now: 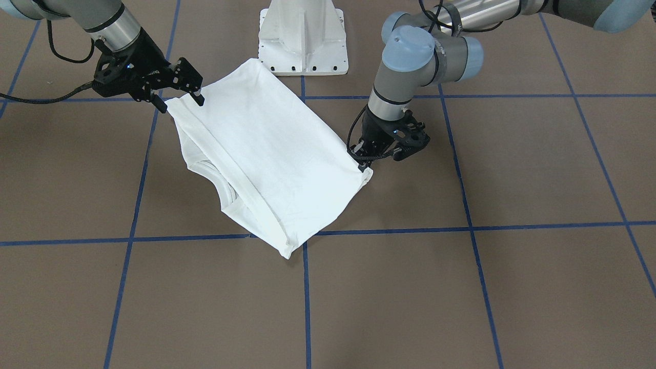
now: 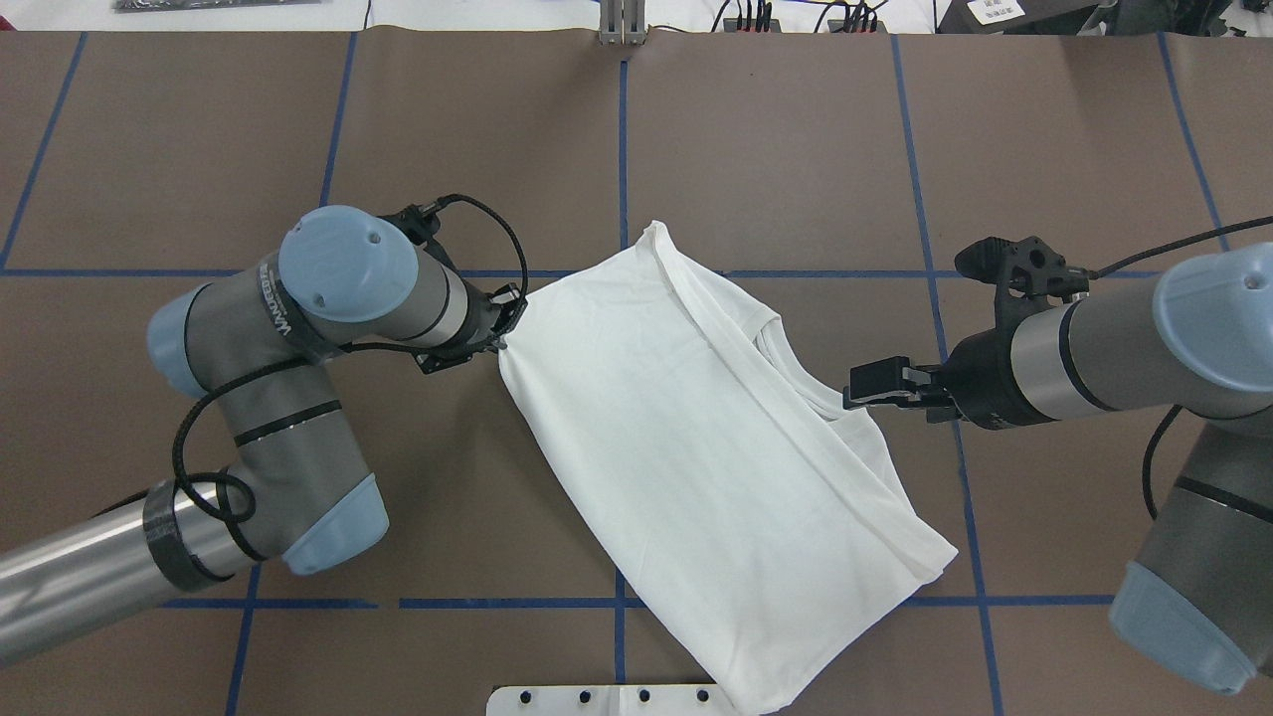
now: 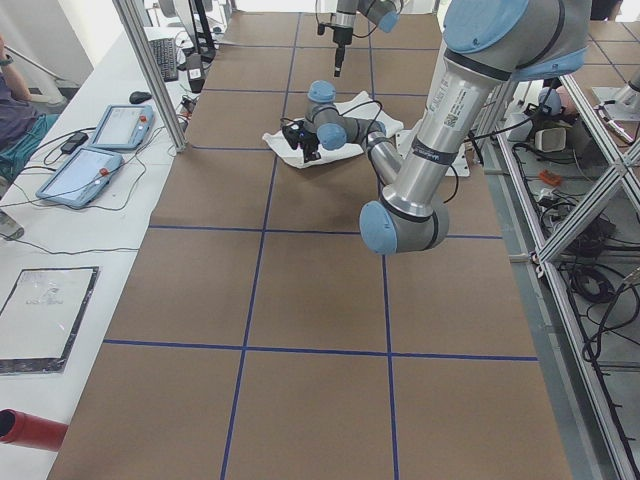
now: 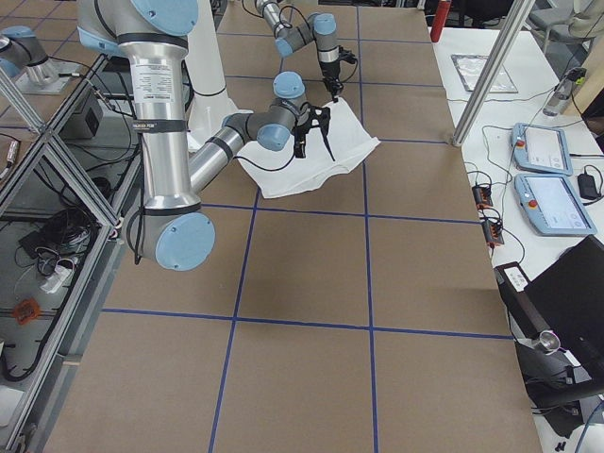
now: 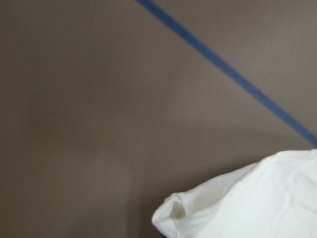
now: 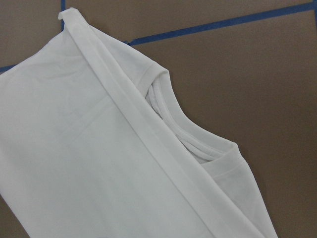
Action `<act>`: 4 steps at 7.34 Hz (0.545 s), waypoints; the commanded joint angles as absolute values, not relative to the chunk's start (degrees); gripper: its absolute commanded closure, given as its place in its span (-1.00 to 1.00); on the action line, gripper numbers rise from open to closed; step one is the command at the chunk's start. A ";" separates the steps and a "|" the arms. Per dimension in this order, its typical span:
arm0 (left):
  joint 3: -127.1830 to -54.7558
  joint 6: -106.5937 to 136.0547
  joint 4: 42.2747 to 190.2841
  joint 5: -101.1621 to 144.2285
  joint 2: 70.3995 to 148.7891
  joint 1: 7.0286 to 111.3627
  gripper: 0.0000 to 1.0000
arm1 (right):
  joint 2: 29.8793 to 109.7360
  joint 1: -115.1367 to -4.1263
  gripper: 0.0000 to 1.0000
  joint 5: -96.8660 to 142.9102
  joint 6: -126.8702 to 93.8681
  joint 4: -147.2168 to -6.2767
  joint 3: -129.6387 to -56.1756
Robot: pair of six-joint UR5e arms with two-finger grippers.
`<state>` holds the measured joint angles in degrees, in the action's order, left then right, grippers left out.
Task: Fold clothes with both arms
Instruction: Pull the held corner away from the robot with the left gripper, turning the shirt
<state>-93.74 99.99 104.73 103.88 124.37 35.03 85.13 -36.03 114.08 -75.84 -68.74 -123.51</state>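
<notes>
The white shirt [image 1: 271,154] [image 2: 696,447] lies folded lengthwise and slanted across the brown table, its ribbed collar [image 2: 796,378] [image 6: 183,129] showing under the folded edge. My left gripper [image 1: 365,159] [image 2: 505,323] is low at one corner of the shirt, and its fingers look shut on the cloth. The left wrist view shows mostly bare table beside that puckered corner [image 5: 178,210]. My right gripper [image 1: 182,103] [image 2: 863,390] hovers open well above the shirt, beside the collar, holding nothing.
The white pedestal base [image 1: 302,41] [image 2: 597,698] stands at the robot's side of the shirt. Blue tape lines [image 1: 306,287] grid the table. Two tablets [image 3: 90,170] and a seated person [image 3: 15,110] are along the operators' edge.
</notes>
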 commanded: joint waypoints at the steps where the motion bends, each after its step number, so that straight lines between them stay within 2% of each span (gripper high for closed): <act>1: -79.96 93.10 110.34 102.58 131.37 40.85 1.00 | 84.38 -36.04 -1.00 114.08 -75.85 -68.73 -123.49; 2: -71.54 90.29 117.00 102.22 134.27 42.70 1.00 | 84.29 -36.04 -1.00 114.08 -75.85 -68.73 -123.49; 4: -60.52 85.80 129.22 97.06 138.93 44.29 1.00 | 84.11 -35.95 -1.00 114.08 -75.94 -68.73 -123.14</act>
<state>-67.53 88.49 121.52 99.99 136.07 43.33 84.25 -36.02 114.08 -75.91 -68.73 -123.32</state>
